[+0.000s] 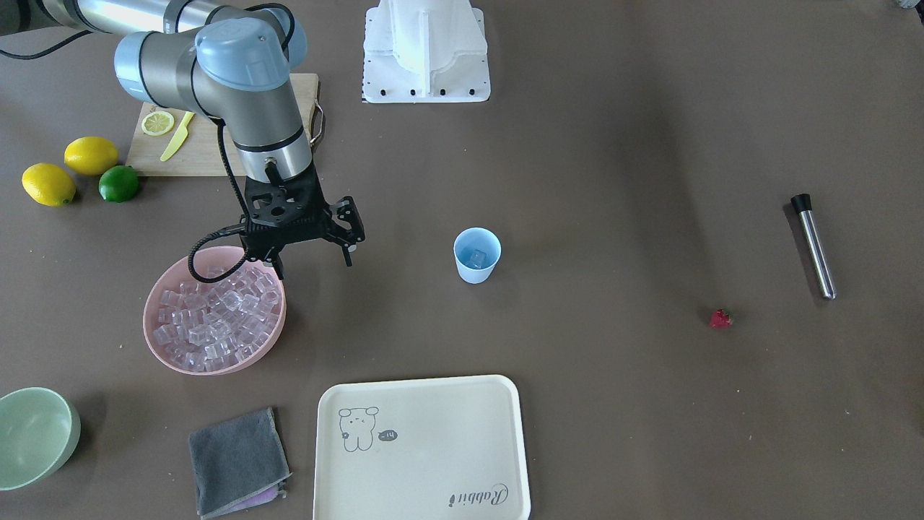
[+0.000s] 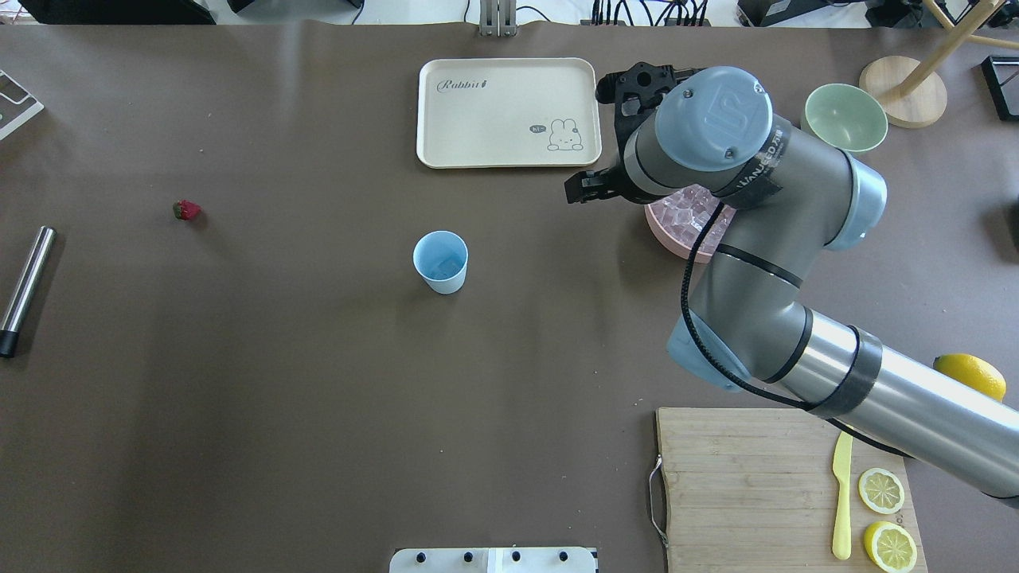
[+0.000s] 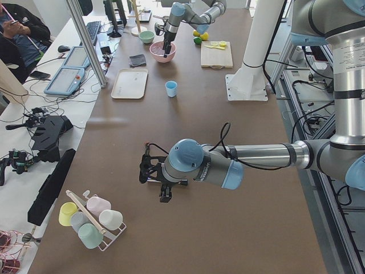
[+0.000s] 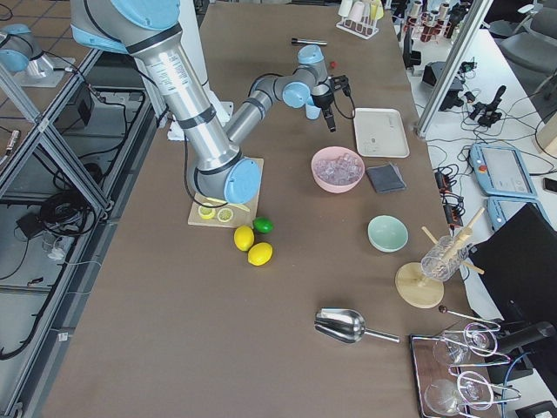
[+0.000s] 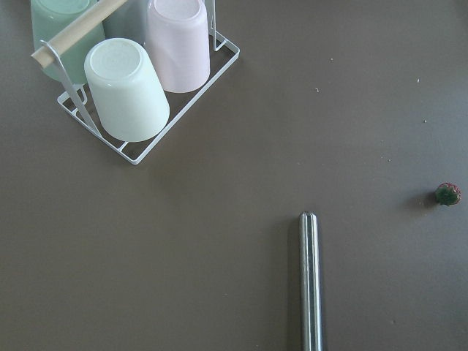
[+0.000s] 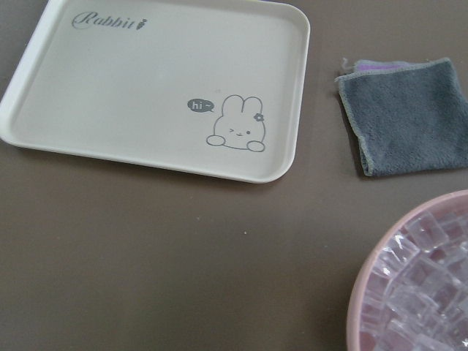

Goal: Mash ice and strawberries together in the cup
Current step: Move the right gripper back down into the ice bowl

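Note:
The light-blue cup (image 1: 476,254) stands upright mid-table with one clear ice cube (image 1: 478,257) inside. Many more ice cubes (image 1: 216,318) fill the pink bowl (image 1: 149,318). My right gripper (image 1: 313,263) hangs open and empty above the bowl's rim on the side toward the cup. The small red strawberry (image 1: 720,318) lies alone on the table, far from the cup, and also shows in the left wrist view (image 5: 447,194). My left gripper (image 3: 153,185) appears only in the exterior left view, hovering over the table beyond the strawberry; it is open.
A metal rod with a black end (image 1: 814,245) lies past the strawberry. A cream tray (image 1: 422,448), grey cloth (image 1: 237,460) and pale green bowl (image 1: 32,433) sit along the operators' edge. A cutting board (image 1: 209,144), lemons and a lime (image 1: 119,183) lie near the right arm. A cup rack (image 5: 139,80) is by the left wrist.

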